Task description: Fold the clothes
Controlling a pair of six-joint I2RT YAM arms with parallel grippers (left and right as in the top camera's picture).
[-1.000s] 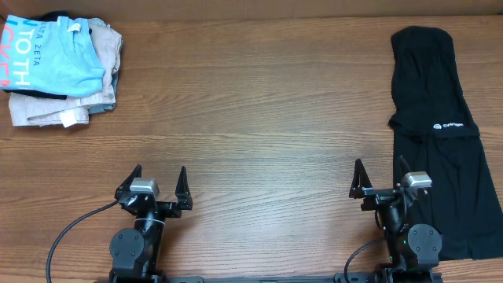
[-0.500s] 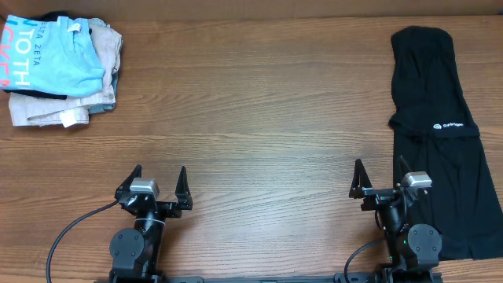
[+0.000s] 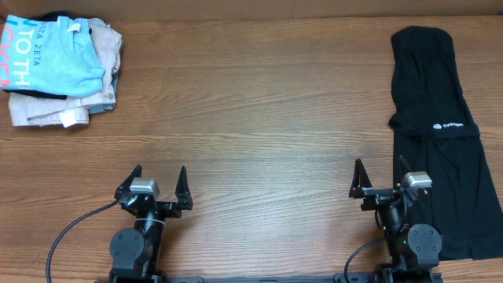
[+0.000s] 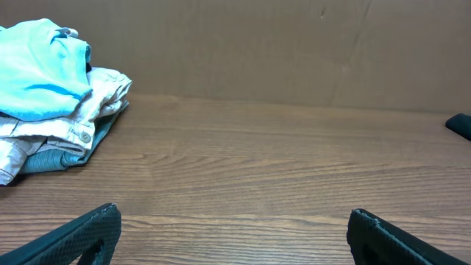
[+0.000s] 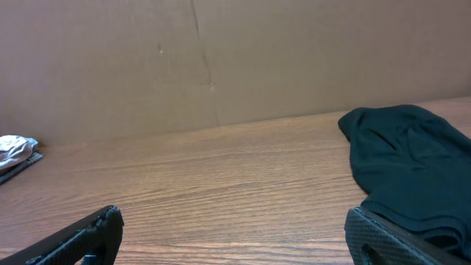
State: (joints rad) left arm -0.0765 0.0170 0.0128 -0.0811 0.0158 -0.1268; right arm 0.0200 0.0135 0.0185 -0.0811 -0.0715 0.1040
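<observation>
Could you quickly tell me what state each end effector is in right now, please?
Left end effector: open, holding nothing.
Right end effector: open, holding nothing.

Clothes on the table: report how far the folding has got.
Done, apparently: a stack of clothes sits folded at the far left. In hand: nothing; the left gripper and right gripper rest empty near the front edge, jaws open. Left: the black garment lying stretched out on the right.

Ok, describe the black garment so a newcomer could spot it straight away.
On the wooden table, look along the right edge, beside the right pincer. The black garment lies alone, spread in a long strip with a small white logo, whereas the pile of pale clothes sits heaped in the far left corner.
</observation>
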